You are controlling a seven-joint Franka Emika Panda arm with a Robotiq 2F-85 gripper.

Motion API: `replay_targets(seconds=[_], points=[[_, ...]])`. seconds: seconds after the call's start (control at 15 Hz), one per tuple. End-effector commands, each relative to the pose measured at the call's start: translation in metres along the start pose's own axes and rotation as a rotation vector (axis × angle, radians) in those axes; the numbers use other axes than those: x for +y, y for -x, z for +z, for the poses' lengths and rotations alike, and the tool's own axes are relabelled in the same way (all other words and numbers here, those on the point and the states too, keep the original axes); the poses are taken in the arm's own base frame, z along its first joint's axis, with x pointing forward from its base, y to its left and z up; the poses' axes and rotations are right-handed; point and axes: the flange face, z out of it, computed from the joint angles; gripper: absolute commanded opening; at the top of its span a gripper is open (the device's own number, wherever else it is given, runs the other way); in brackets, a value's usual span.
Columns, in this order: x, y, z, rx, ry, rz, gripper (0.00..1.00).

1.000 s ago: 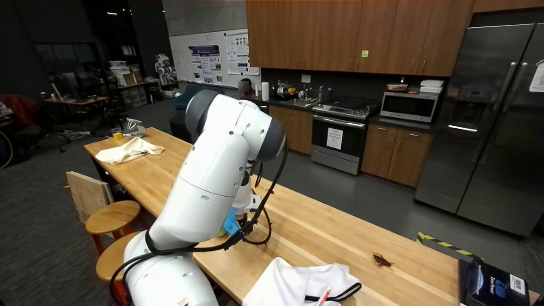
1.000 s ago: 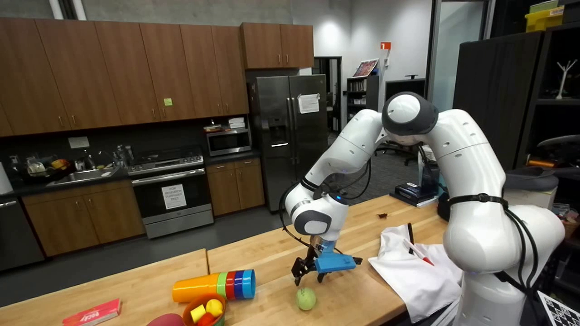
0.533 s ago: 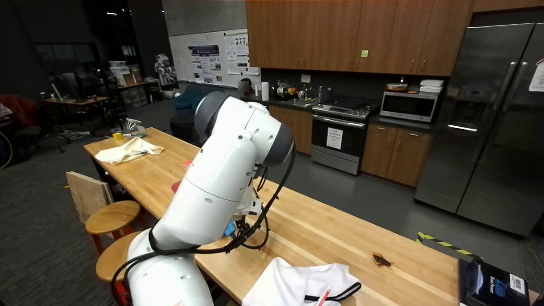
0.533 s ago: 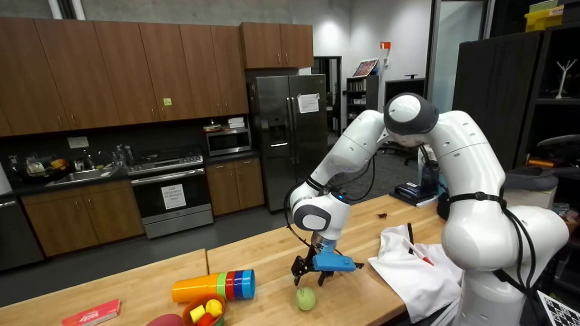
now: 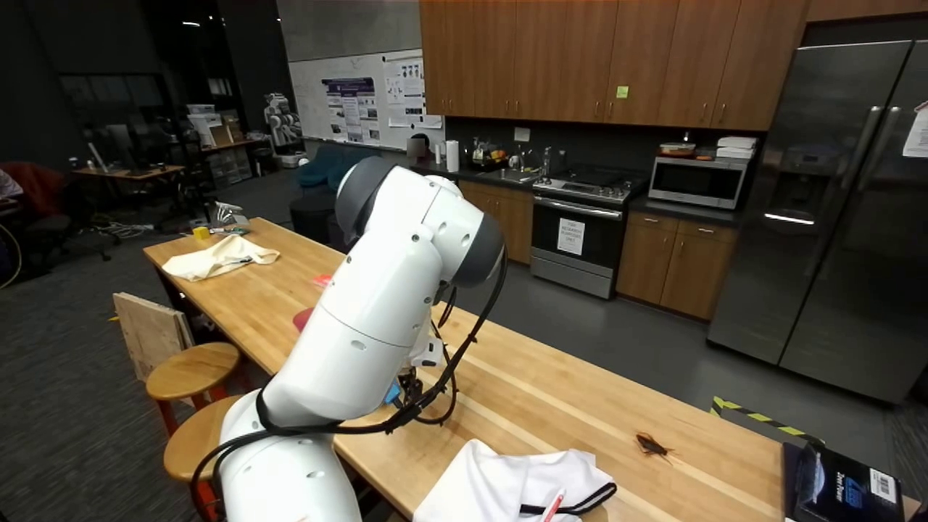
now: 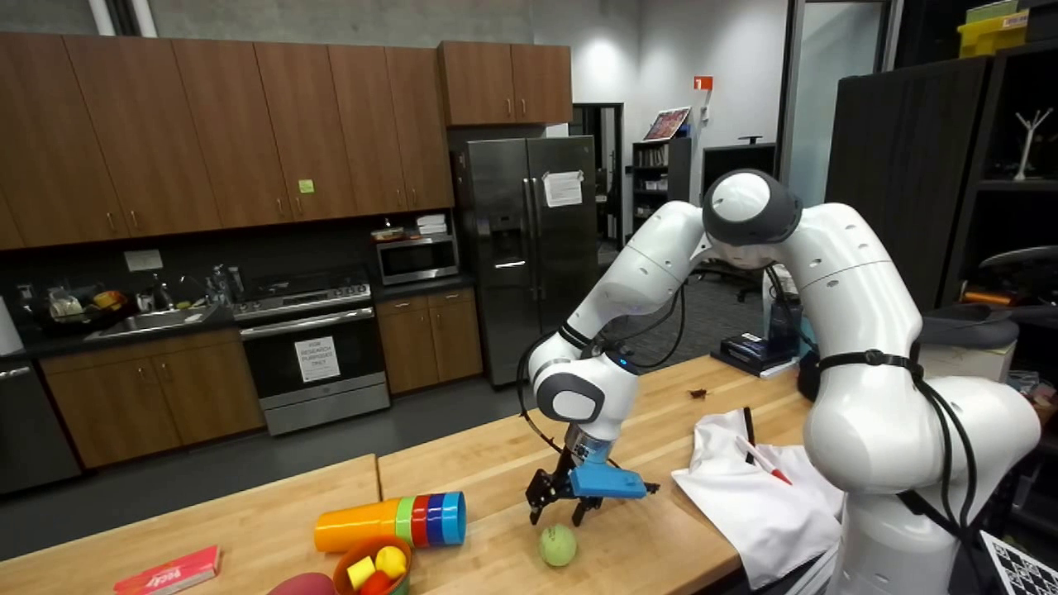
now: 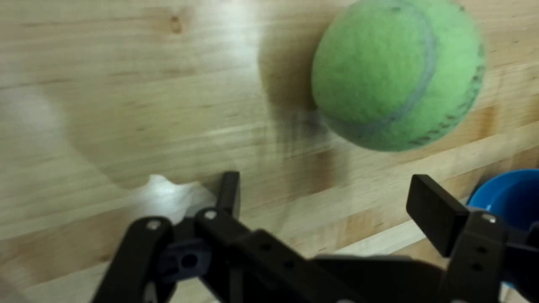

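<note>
Wrist view: hand (image 7: pixel 328 195) spread apart, strip of table (image 7: pixel 366 172) separating it from tennis ball (image 7: pixel 398 78).

Both exterior views: I look from raised positions, slightly down, across worktop (image 6: pixel 488 459) toward oven (image 6: pixel 357 351) and fridge (image 6: pixel 514 302); shared: arm (image 6: pixel 855 281), white cloth (image 6: pixel 752 504). Wrist view: I look steeply down, very near, past jaws; ball (image 6: pixel 558 545) shared with exterior view.

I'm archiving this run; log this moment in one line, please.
gripper: open, holding nothing; nearest: tennis ball, on table, not between jaws; nearby: stacked cups, lying sideways
</note>
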Motion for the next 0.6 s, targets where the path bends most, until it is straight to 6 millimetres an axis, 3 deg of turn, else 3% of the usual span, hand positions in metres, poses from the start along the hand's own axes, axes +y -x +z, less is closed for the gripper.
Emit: replay_targets(seconds=[0.0,0.53], points=[[-0.004,0.003,0.004,-0.014,-0.068,-0.033,1.0],[0.0,-0.013,-0.008,0.088,0.026,0.068,1.0]])
